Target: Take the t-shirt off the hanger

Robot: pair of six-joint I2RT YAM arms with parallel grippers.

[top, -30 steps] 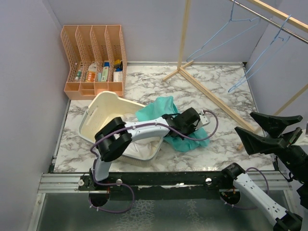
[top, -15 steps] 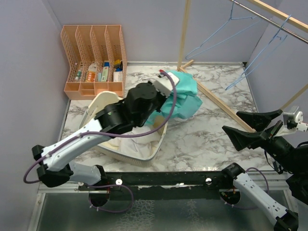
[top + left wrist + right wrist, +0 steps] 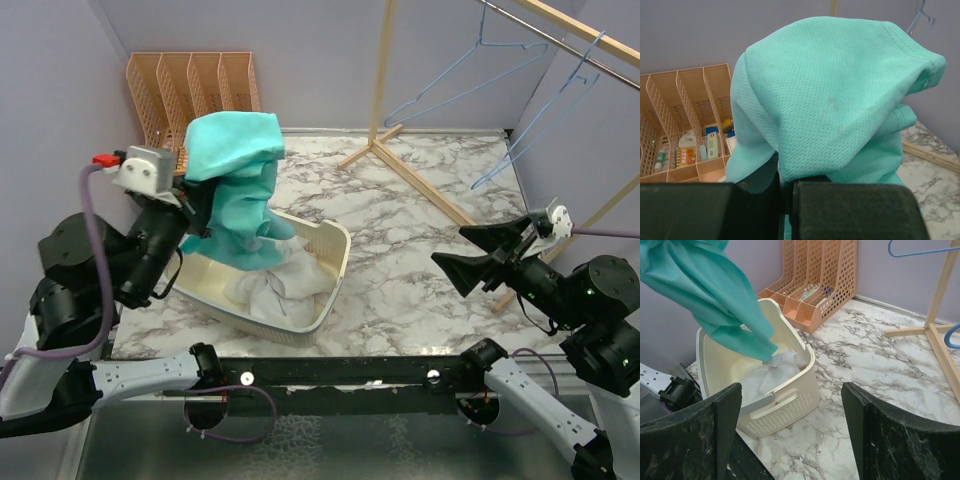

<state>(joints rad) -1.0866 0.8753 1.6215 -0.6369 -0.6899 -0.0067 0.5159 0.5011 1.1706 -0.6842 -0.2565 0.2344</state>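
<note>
Left jaws on t-shirt (image 3: 232,190) over basket (image 3: 338,268)

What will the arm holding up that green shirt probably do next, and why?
Most likely open the left gripper and let the teal t-shirt drop. The shirt is clamped in its shut jaws with no hanger showing in it, and its lower end hangs over the cream basket, which holds white cloth.

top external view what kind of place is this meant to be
Probably a robot test cell staged as a laundry corner: plain walls box in a marble-patterned table, which holds a wooden clothes rack with blue hangers and a cream laundry basket.
</note>
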